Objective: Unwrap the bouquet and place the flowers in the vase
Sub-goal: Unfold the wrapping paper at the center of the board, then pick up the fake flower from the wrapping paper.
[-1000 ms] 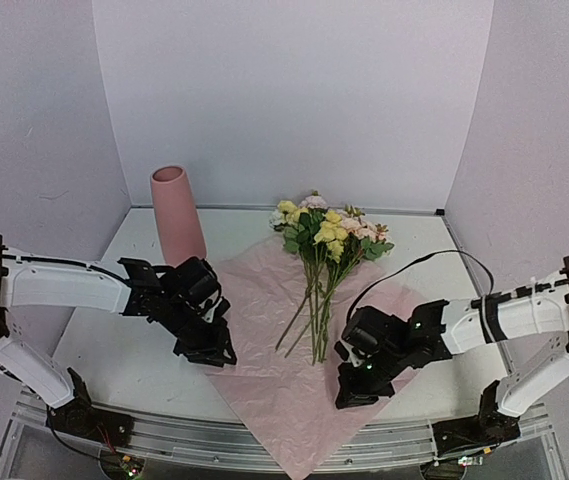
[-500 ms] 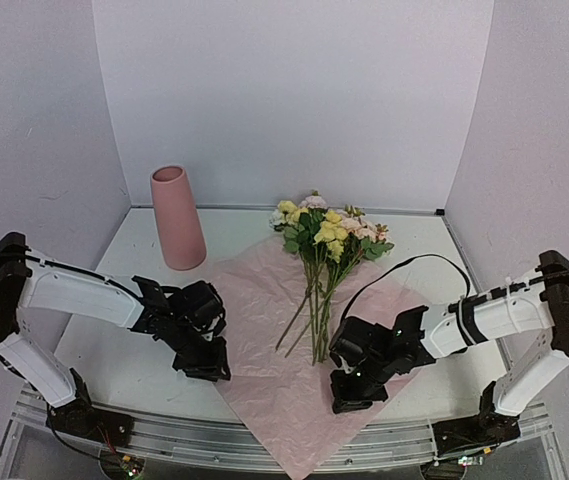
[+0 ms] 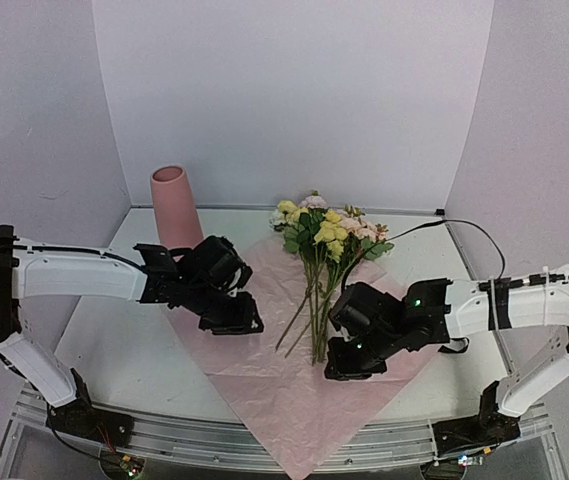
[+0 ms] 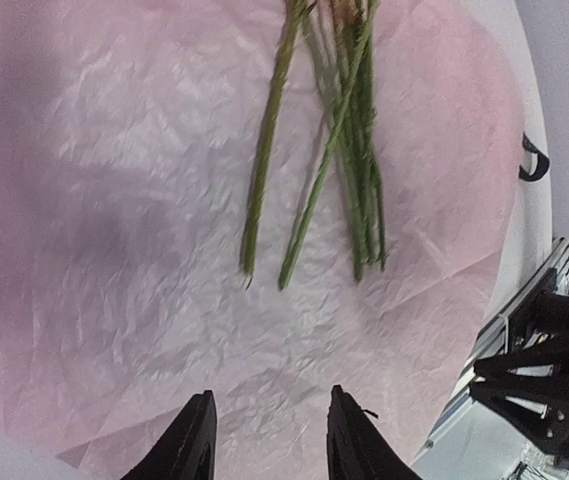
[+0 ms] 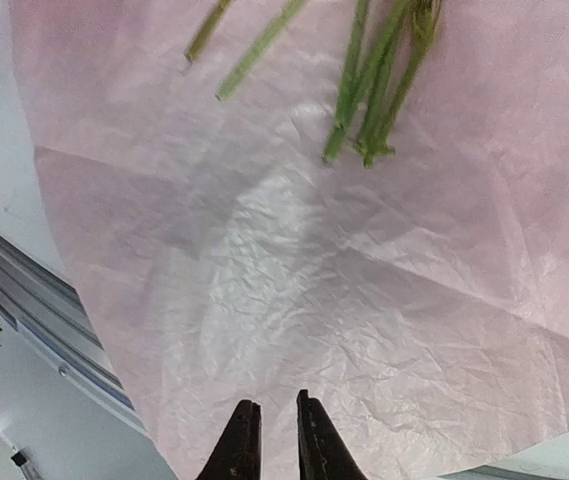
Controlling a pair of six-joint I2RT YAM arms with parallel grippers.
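Flowers lie unwrapped at frame centre on pink paper (stems toward the bottom edge); vase stands upright, upper left. Left jaws stand moderately parted, right jaws narrowly, both empty.

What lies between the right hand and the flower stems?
Only bare pink paper, from right hand to stem ends, seen in the right wrist view.

crinkly pink paper sheet spread out flat, handful of bare green stems lying across its upper part, left gripper over the paper, fingers apart, nothing between them
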